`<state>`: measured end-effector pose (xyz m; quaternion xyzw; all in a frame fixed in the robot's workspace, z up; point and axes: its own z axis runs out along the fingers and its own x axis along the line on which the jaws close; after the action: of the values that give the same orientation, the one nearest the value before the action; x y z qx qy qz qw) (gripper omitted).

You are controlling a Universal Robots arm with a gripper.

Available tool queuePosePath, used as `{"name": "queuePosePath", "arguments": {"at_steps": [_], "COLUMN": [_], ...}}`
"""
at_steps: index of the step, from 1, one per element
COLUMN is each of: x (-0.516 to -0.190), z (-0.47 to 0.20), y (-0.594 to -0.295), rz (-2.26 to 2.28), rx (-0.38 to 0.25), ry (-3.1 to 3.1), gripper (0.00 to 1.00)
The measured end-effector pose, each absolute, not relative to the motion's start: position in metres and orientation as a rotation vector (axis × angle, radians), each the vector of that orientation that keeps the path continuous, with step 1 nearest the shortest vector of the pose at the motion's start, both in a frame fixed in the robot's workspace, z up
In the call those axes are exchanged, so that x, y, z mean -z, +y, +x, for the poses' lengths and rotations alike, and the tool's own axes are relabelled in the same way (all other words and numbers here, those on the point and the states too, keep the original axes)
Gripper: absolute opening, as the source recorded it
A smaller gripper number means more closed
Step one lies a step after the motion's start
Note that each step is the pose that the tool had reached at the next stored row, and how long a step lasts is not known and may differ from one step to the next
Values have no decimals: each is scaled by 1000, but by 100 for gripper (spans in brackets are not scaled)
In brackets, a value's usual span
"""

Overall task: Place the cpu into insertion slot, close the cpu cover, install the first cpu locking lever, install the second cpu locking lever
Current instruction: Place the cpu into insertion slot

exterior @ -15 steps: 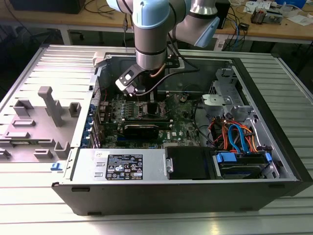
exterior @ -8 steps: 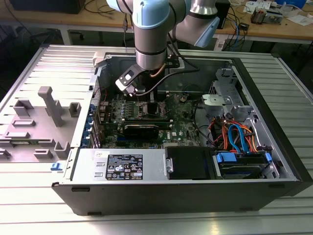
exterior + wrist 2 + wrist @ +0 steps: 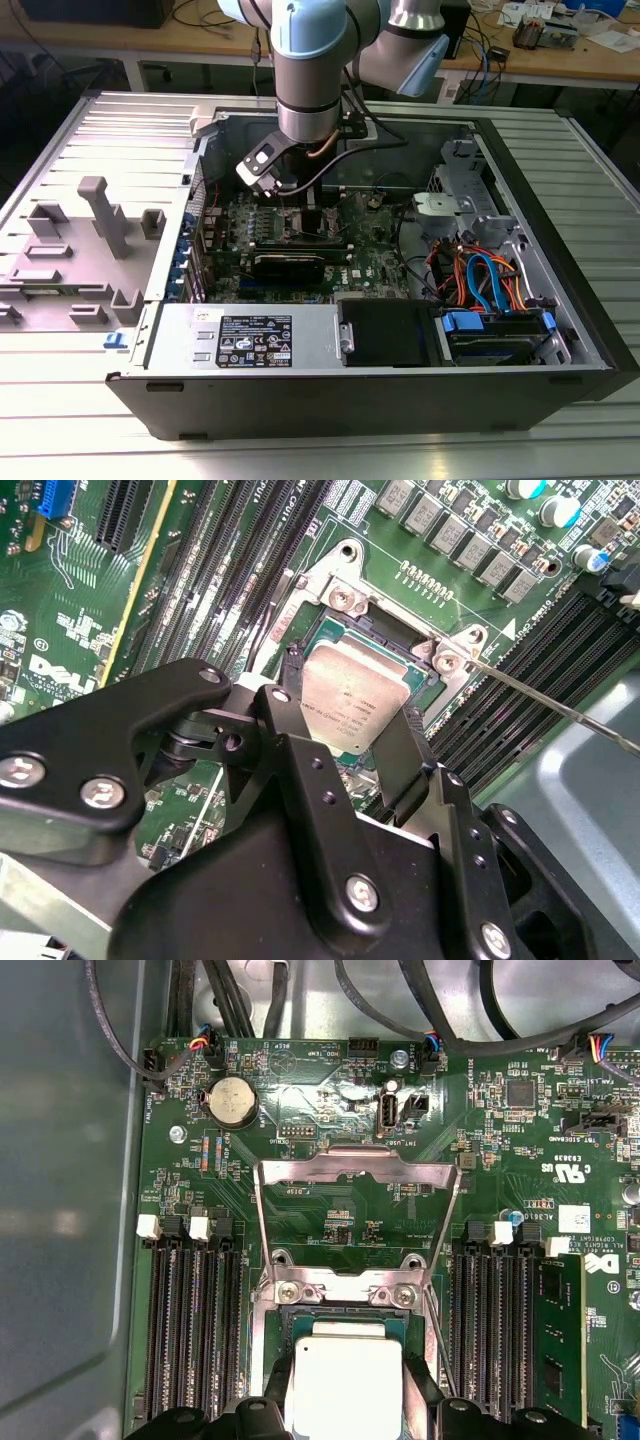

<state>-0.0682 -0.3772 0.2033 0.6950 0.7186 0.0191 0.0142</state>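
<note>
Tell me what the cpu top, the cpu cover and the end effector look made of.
The cpu: metal top, pale silvery, with a dull even sheen.
The cpu cover: thin bare sheet metal, likely steel, shiny with glare.
The end effector: matte black screwed plates, probably anodised metal, possibly plastic.

Small white silkscreen lettering and logos all over the green motherboard (image 3: 330, 1210), only partly legible. White sticker (image 3: 577, 1217) on the board, print unreadable. Faint engraved lines on the cpu (image 3: 350, 695) top. Printed label block (image 3: 255, 340) on the grey metal housing (image 3: 180, 340), illegible.
</note>
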Motion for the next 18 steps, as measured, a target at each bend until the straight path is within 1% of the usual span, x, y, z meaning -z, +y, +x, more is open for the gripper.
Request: {"name": "queuePosePath", "arguments": {"at_steps": [7, 12, 18], "x": [-203, -203, -203], "z": [-68, -68, -68], "y": [-377, -380, -380], "rz": [2163, 2174, 2174], "rx": [-60, -85, -85], "ry": [2239, 2249, 2249], "gripper": [53, 53, 53]}}
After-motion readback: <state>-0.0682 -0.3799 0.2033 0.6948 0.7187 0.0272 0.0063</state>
